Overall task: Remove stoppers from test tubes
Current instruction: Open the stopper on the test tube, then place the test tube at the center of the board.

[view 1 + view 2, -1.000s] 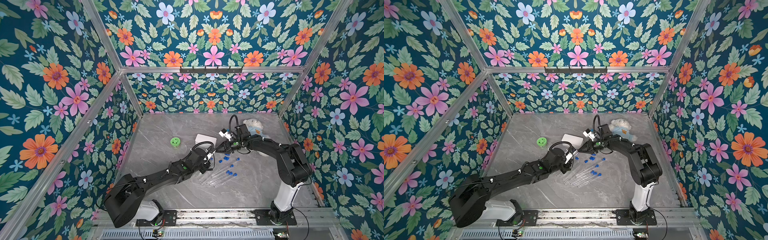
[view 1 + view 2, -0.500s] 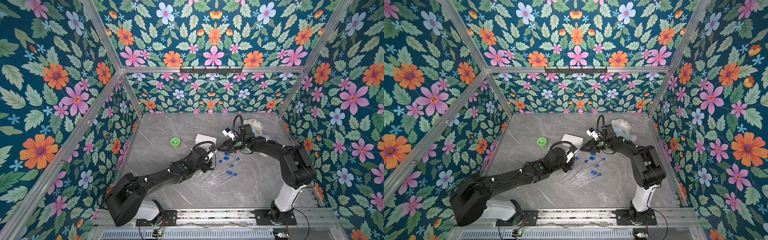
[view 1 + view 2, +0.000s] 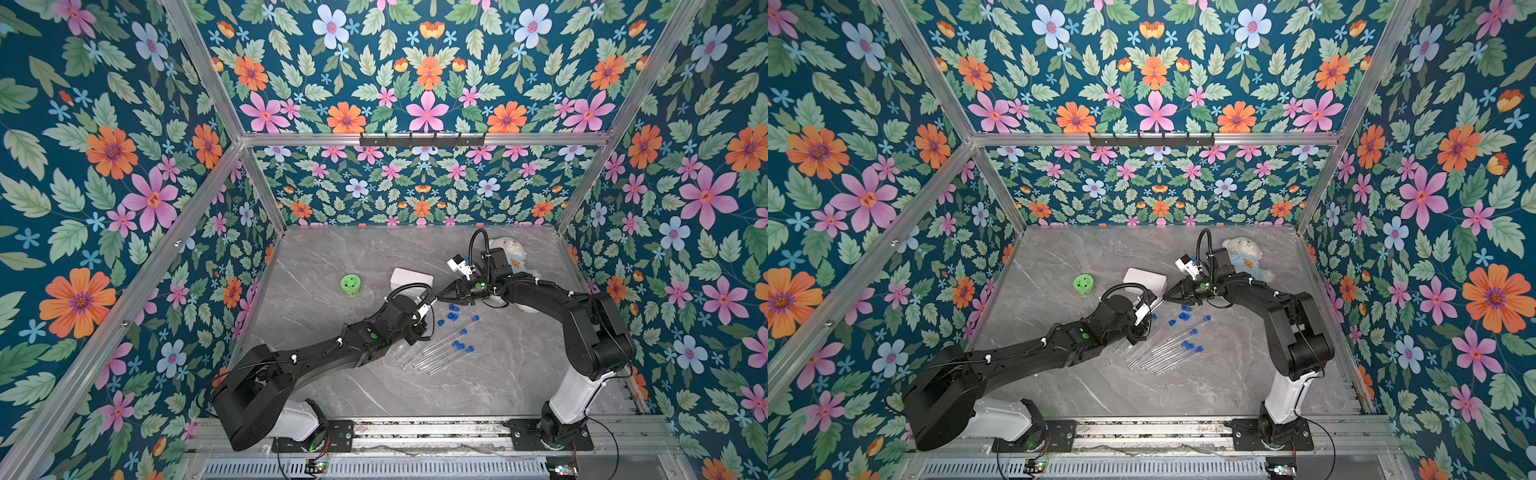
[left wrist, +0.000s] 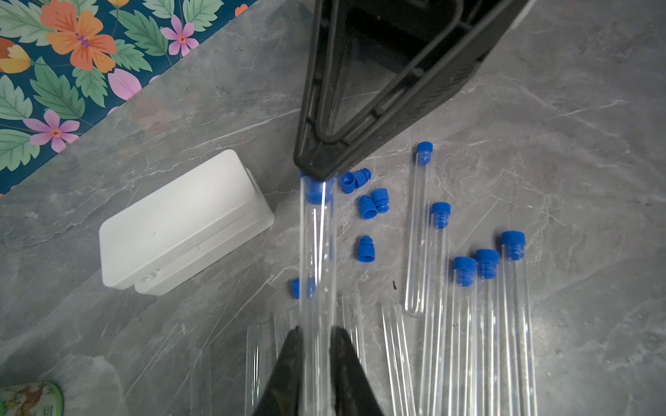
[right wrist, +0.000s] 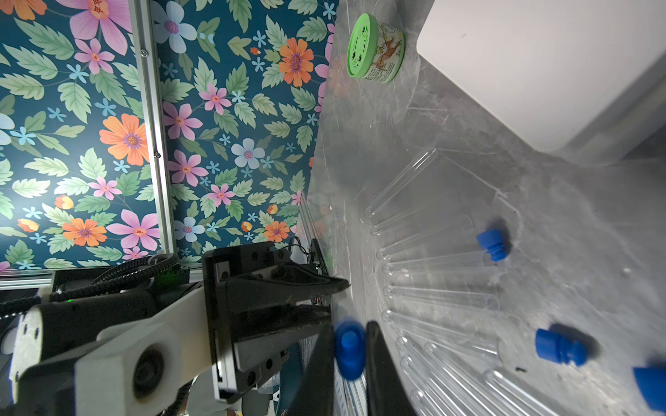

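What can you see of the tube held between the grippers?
The tube is a slim, clear, glassy-looking cylinder that seems empty. The left gripper is shut on its body. A blue stopper sits in its mouth, and the right gripper pinches that stopper by the head. The tube hangs above the table, crossing over other tubes lying there. Its closed end is out of view.

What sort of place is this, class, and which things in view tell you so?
Probably a staged robot test booth, not a working laboratory: a left arm and right arm mounted on a rail; floral-papered walls on an aluminium frame; test tubes, blue stoppers and a plush bear together.
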Motion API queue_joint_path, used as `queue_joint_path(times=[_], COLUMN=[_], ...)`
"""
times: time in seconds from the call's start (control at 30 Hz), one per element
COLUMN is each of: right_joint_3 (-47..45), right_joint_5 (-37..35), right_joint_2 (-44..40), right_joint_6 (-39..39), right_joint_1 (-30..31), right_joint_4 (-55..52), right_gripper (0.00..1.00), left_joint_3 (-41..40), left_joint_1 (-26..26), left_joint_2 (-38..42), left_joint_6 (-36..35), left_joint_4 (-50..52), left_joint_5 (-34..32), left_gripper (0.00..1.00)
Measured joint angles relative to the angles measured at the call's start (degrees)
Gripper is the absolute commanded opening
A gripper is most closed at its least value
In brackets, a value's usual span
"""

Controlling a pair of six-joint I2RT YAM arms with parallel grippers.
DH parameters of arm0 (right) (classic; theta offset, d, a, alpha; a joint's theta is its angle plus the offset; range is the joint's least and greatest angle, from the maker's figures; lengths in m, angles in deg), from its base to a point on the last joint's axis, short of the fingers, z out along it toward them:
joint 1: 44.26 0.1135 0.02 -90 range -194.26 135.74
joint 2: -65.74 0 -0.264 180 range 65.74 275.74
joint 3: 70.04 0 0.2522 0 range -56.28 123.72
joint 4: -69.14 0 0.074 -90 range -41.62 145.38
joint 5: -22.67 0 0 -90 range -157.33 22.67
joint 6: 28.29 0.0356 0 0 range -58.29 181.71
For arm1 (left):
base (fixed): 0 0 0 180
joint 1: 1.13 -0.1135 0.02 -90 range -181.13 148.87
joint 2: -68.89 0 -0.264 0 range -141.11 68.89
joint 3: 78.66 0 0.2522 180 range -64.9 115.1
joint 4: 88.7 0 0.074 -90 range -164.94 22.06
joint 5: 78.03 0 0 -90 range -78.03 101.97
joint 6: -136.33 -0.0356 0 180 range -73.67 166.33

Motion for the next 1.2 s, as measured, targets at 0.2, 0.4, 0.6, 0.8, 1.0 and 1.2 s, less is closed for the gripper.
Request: queue_joint_path(times=[0.2, 0.4, 0.6, 0.8, 1.0, 1.2], right_joint_3=[-0.7, -1.6, -1.2, -0.7, 0.0, 2.9], right_joint_5=[0.2, 0.8, -2.4, -6.0, -9.4, -18.2], right_joint_2=[-0.2, -0.7, -1.4, -2.4, -2.4, -1.6], right_joint_6=[0.1, 1.2, 0.6, -0.9, -2.6, -7.4], right_joint_1=[-0.4, -1.2, -1.6, -2.3, -2.6, -2.5], right_joint_4=[0.2, 0.6, -0.6, 0.0, -2.1, -9.7], right_gripper=[0.01, 0.01, 0.01, 0.01, 0.01, 0.02], left_joint_3=[0.2, 0.3, 0.9, 0.7, 0.7, 0.8], left_joint_1=[0.7, 1.2, 2.1, 3.1, 3.2, 3.2], left_joint_2=[-0.5, -0.6, -1.7, -3.1, -2.8, -3.4], left_joint_6=[-0.3, -0.5, -1.0, -1.4, -1.5, 0.1], left_joint_4=[0.1, -0.3, 1.8, 10.0, 10.8, 10.3], left_joint_5=[-0.7, -0.7, -1.6, -0.9, -1.0, -0.9], left_gripper=[0.00, 0.00, 0.00, 0.00, 0.00, 0.00])
